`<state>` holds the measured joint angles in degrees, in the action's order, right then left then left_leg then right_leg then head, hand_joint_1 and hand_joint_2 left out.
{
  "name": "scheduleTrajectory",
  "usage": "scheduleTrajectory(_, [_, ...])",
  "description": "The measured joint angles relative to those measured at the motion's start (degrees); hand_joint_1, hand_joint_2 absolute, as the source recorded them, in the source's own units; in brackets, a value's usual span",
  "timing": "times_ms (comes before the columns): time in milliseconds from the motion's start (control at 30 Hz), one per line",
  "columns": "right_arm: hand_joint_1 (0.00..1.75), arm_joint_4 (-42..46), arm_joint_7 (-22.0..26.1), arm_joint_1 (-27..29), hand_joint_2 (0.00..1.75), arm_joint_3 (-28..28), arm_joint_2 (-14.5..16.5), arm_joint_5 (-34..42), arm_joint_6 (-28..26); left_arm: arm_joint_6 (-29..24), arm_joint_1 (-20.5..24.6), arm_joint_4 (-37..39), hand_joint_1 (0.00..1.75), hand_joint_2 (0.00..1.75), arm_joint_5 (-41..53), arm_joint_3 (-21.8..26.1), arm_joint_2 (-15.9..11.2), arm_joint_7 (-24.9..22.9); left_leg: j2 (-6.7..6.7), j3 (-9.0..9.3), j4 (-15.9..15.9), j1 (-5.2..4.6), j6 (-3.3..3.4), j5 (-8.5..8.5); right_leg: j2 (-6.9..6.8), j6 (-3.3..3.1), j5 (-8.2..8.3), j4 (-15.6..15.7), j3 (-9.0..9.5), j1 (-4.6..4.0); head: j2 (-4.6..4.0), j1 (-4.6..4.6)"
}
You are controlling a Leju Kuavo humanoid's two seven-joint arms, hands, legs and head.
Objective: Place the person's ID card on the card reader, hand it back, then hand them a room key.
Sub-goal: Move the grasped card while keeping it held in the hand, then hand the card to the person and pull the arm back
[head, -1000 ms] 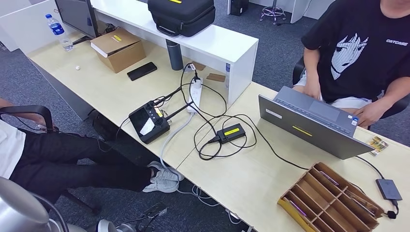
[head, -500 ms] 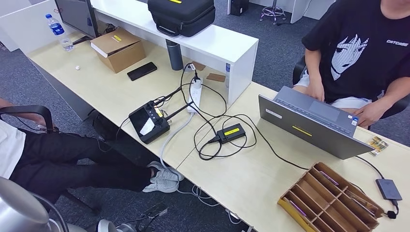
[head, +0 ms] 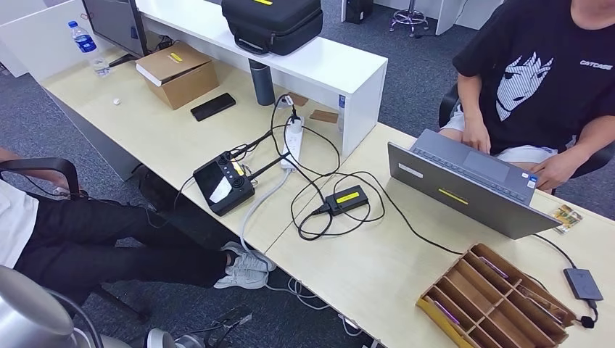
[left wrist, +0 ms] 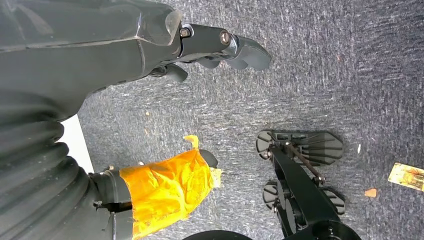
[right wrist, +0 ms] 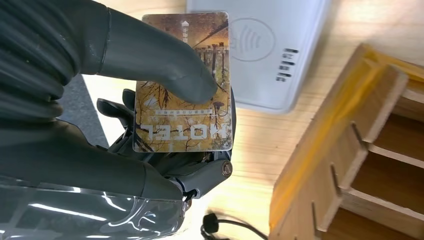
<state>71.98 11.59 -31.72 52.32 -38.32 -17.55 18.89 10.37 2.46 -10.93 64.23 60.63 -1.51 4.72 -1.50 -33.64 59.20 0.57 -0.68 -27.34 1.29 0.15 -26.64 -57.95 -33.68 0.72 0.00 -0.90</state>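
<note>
Both hands visible: right hand (right wrist: 150,150) pinches hotel key card (right wrist: 182,82), thumb pressing card face against fingers, above card reader (right wrist: 265,50); left hand (left wrist: 150,45) hangs over carpet, fingers loosely extended, empty.

An office workspace. Light wood desks (head: 167,138) stand on grey carpet (head: 406,80), divided by a white partition shelf (head: 319,69) at upper centre. A person (head: 544,72) at upper right sits at a grey laptop (head: 464,188). Left of centre lie a power strip (head: 292,141) and tangled cables (head: 319,196); a monitor (head: 116,25) and water bottle (head: 91,47) sit at upper left.
</note>
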Motion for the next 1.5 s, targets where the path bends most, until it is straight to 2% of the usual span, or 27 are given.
scheduleTrajectory(33, [1.75, -0.2, 0.0, 0.0, 0.0, 0.1, 0.3, -0.1, -0.2, 0.0, 0.0, 0.0, 0.0, 1.75, 0.0, 0.0, 0.0, 0.0, 0.0, 0.0, 0.0, 0.0, 0.0, 0.0, 0.0, 0.0, 0.0, 0.0, 0.0, 0.0, 0.0, 0.0])
scheduleTrajectory(267, [1.75, -0.8, -0.3, 0.2, 0.0, 0.1, 1.0, -0.7, -3.1, 0.0, 0.0, 0.0, 0.0, 1.75, 0.0, 0.0, 0.0, 0.0, 0.0, 0.01, 0.0, -0.01, 0.0, 0.0, 0.0, 0.0, 0.01, 0.0, 0.0, 0.0, 0.0, 0.0])
scheduleTrajectory(467, [1.75, 1.8, -2.2, 1.0, 0.0, -3.2, -0.9, -1.5, -8.0, 0.0, -0.2, 0.0, 0.0, 1.75, -0.5, 0.0, 0.0, 0.0, -0.02, 0.0, 0.0, -0.03, 0.0, 0.0, -0.01, 0.01, 0.0, 0.0, -0.01, 0.01, 0.0, 0.0])
scheduleTrajectory(733, [1.75, 2.3, -2.4, 1.2, 0.0, -3.8, -1.2, -1.9, -8.5, 0.0, -0.2, 0.0, 0.0, 1.75, -0.5, 0.0, 0.0, 0.0, -0.02, 0.0, 0.0, -0.03, 0.0, 0.0, -0.01, 0.01, 0.0, 0.0, -0.01, 0.01, 0.0, 0.0])
scheduleTrajectory(800, [1.75, 3.5, -3.0, 1.7, 0.0, -5.6, -1.8, -2.9, -10.1, -0.1, -0.2, 0.0, 0.0, 1.75, -0.7, 0.1, 0.0, 0.1, -0.01, 0.0, 0.0, -0.02, 0.01, 0.0, -0.01, 0.01, 0.0, 0.0, -0.01, 0.01, 0.0, 0.0])
scheduleTrajectory(867, [1.75, 6.9, -3.8, 3.4, 0.87, -11.0, -2.4, -6.7, -15.0, -0.8, -0.2, 0.0, 0.0, 1.75, -0.8, 0.2, 0.0, 1.1, -0.02, -0.01, 0.0, -0.02, 0.01, 0.0, -0.01, 0.01, 0.0, 0.0, -0.01, 0.01, 0.0, 0.01])
scheduleTrajectory(933, [1.75, 13.4, -3.6, 7.7, 1.75, -20.3, -2.1, -13.4, -22.5, -1.8, -0.2, -0.1, 0.0, 1.75, -1.0, 0.3, -0.2, 5.3, -0.05, -0.02, 0.0, 0.0, 0.0, 0.0, -0.04, 0.0, 0.0, 0.0, -0.01, 0.0, 0.0, 0.01])
scheduleTrajectory(1000, [1.75, 19.6, -2.1, 12.4, 1.75, -28.1, -0.6, -18.0, -27.9, -2.0, -0.1, -0.4, 0.0, 1.75, -1.6, 0.3, -0.5, 9.9, -0.07, -0.02, 0.0, 0.02, 0.0, 0.0, -0.06, 0.0, -0.01, 0.0, -0.01, -0.01, 0.0, 0.0])
scheduleTrajectory(1067, [1.75, 22.7, -1.0, 14.9, 1.75, -31.1, 0.7, -19.1, -29.3, -1.6, 0.0, -0.6, 0.0, 1.75, -2.1, 0.4, -0.6, 11.7, -0.07, -0.02, 0.0, 0.01, 0.0, 0.0, -0.05, 0.0, -0.01, 0.0, -0.01, -0.01, 0.0, 0.0])
scheduleTrajectory(1300, [1.75, 25.3, 0.8, 17.4, 1.75, -32.7, 2.9, -19.3, -29.8, -1.3, -0.3, -0.9, 0.0, 1.75, -2.0, 0.8, -0.5, 13.1, -0.06, -0.03, 0.0, 0.0, 0.0, 0.0, -0.05, 0.0, -0.01, 0.0, 0.0, -0.01, 0.0, 0.01])
scheduleTrajectory(1500, [1.75, 25.4, 2.2, 16.2, 1.75, -32.7, 5.0, -18.8, -28.7, -1.2, -0.2, -0.9, 0.0, 1.75, 0.1, 0.9, -0.6, 12.4, -0.05, -0.07, 0.0, 0.0, 0.0, 0.0, -0.04, 0.0, -0.01, 0.0, 0.0, -0.01, 0.0, 0.0])
